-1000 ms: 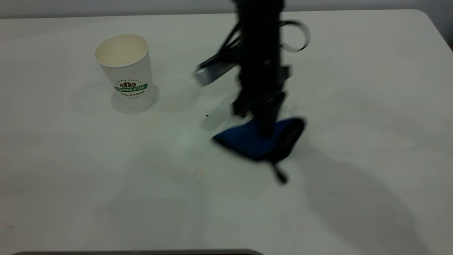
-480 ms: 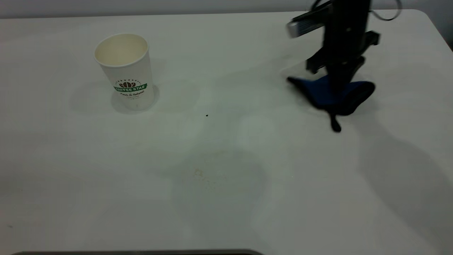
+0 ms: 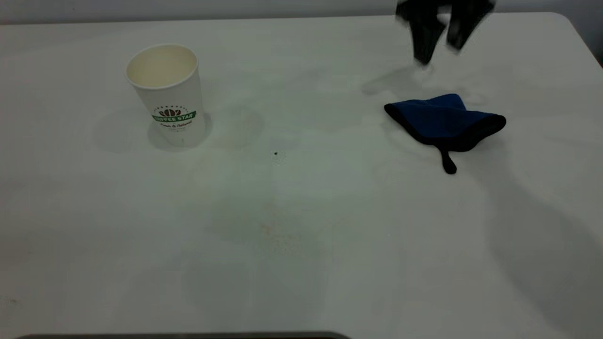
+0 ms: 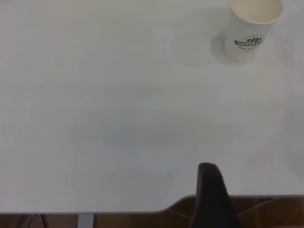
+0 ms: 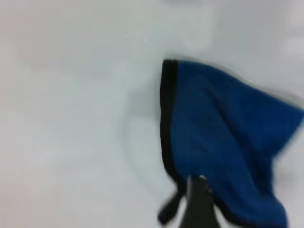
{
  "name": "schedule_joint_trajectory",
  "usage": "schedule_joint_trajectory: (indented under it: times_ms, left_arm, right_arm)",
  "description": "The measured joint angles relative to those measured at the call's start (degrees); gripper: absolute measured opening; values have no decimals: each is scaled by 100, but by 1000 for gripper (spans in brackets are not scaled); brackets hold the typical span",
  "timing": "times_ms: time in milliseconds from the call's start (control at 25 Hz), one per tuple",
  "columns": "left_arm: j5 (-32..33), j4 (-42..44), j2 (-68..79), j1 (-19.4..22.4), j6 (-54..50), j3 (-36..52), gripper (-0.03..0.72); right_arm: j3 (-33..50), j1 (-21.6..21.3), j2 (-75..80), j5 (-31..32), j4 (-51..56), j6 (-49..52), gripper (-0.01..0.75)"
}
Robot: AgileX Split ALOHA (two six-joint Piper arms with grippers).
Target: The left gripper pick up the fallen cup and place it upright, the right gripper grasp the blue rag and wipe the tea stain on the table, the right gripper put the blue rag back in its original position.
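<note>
The white paper cup (image 3: 167, 94) with the green "COFFEE STAR" logo stands upright at the table's far left; it also shows in the left wrist view (image 4: 254, 28). The blue rag (image 3: 445, 120) with black trim lies loose on the table (image 3: 330, 292) at the far right, and shows in the right wrist view (image 5: 223, 142). My right gripper (image 3: 440, 44) is open and empty, raised above and behind the rag. The tea stain (image 3: 266, 229) is a faint yellowish smear near the middle front. My left gripper (image 4: 211, 190) is out of the exterior view, back over the table's edge.
A tiny dark speck (image 3: 275, 153) sits on the table between cup and stain. The table's rounded corner (image 3: 565, 19) is at the far right. A dark strip (image 3: 188, 335) runs along the front edge.
My right gripper carried the rag from the middle to the far right, set it down, opened and rose away from it. The cup has not moved.
</note>
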Motion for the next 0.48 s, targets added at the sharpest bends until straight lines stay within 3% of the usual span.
schedule_joint_trajectory:
  times_ms: [200, 480]
  left_arm:
    - [0, 0, 0, 0, 0, 0, 515]
    - [0, 0, 0, 0, 0, 0, 515]
  right_arm:
    - [742, -5, -1645, 743, -40, 284, 603]
    - [3467, -35, -4003, 866, -87, 706, 556]
